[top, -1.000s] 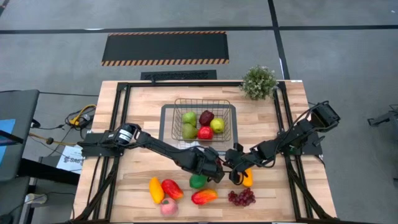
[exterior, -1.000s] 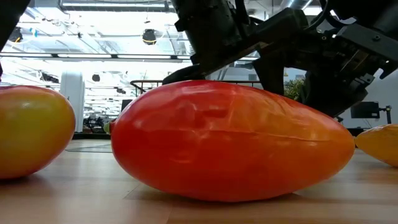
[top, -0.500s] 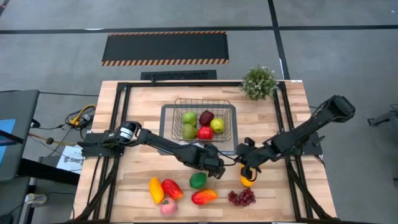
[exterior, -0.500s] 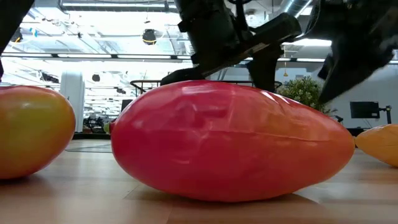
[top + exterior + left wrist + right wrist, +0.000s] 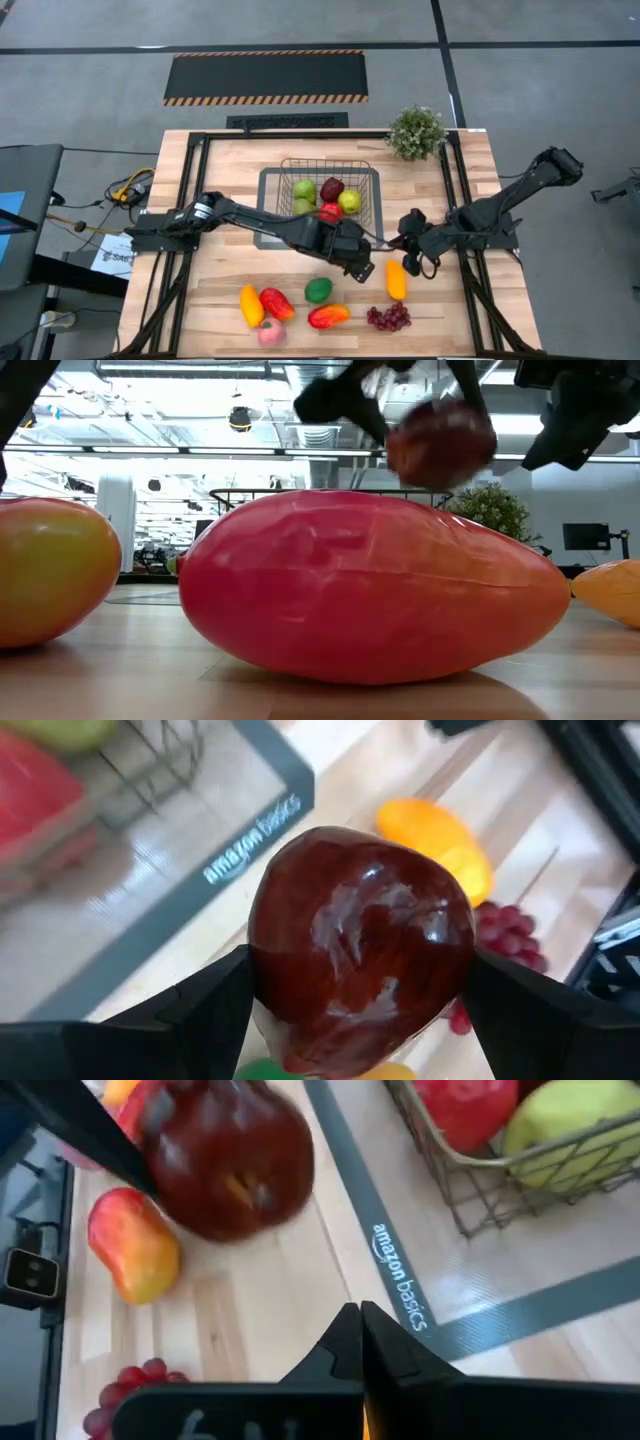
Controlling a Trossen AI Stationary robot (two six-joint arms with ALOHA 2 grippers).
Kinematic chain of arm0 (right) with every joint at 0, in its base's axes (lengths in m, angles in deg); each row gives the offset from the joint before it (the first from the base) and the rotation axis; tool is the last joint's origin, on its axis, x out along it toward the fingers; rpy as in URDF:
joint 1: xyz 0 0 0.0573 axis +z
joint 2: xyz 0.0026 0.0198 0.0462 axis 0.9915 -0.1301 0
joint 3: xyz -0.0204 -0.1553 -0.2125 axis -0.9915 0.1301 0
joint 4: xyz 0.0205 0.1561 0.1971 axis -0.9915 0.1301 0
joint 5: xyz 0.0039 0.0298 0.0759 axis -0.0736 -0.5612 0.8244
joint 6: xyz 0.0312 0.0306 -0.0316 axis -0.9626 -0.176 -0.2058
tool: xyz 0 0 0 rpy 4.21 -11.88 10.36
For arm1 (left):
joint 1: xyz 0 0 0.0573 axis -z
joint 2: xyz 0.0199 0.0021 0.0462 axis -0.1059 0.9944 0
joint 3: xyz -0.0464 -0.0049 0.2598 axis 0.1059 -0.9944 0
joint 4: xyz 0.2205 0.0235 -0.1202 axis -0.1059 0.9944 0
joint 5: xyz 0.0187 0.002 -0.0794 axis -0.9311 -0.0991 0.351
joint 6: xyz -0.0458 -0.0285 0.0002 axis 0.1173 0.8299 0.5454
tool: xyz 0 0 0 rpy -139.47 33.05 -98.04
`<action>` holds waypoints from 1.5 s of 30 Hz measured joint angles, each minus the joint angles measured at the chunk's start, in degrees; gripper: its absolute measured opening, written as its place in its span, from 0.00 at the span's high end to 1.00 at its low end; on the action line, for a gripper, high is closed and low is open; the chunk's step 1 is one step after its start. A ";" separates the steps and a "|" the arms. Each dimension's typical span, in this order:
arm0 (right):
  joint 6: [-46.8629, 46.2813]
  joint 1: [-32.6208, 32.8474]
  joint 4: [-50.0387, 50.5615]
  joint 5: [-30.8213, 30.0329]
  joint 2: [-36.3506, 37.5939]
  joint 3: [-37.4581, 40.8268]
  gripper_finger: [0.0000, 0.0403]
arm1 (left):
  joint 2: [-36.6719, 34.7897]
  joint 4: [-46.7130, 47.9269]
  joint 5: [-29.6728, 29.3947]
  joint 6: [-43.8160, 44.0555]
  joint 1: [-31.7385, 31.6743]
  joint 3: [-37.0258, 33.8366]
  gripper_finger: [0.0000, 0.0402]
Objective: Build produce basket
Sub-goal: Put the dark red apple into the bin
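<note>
My left gripper (image 5: 362, 265) hovers between the wire basket (image 5: 325, 161) and the loose produce, shut on a maroon fruit (image 5: 360, 945), which also shows in the low view (image 5: 440, 445) and the right wrist view (image 5: 235, 1165). My right gripper (image 5: 408, 238) is shut and holds nothing, just right of the left one and above the orange fruit (image 5: 397, 280) lying on the table. The basket holds green, maroon, red and yellow-green fruit. A green fruit (image 5: 318, 290), a red-orange one (image 5: 329, 316), a yellow one (image 5: 251, 305) and grapes (image 5: 389, 317) lie near the table's near edge. My left gripper pinches the maroon fruit between its two fingers, one finger (image 5: 190, 1010) on one side of the fruit and the other (image 5: 540, 1010) on the opposite side (image 5: 455, 970). The fruit is lifted clear of the table, above the red-orange fruit (image 5: 370, 585) in the low view.
The basket stands on a flat grey tray (image 5: 268, 205) with a dark rim. A potted plant (image 5: 416, 131) sits at the far right corner. A red fruit (image 5: 277, 303) and a pink one (image 5: 271, 334) lie by the yellow one. Bare wood shows left of the tray.
My left gripper has risen from beside the green fruit, carrying the maroon fruit up clear of the table. My right gripper has pulled back from the orange fruit toward the far right; that fruit now lies free on the table.
</note>
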 joint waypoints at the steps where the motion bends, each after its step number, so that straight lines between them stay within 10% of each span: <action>1: -0.16 -0.02 0.00 -0.13 0.49 0.00 0.98 | 0.00 2.22 -0.44 -0.66 -0.27 2.25 0.26; 11: -2.23 0.00 0.90 -2.04 0.97 -0.02 0.98 | -2.59 13.34 -20.01 2.80 -5.84 8.77 0.26; 45: -5.44 0.52 1.33 -2.00 0.65 -0.02 0.98 | 9.41 7.82 -14.71 13.91 -9.65 8.27 0.15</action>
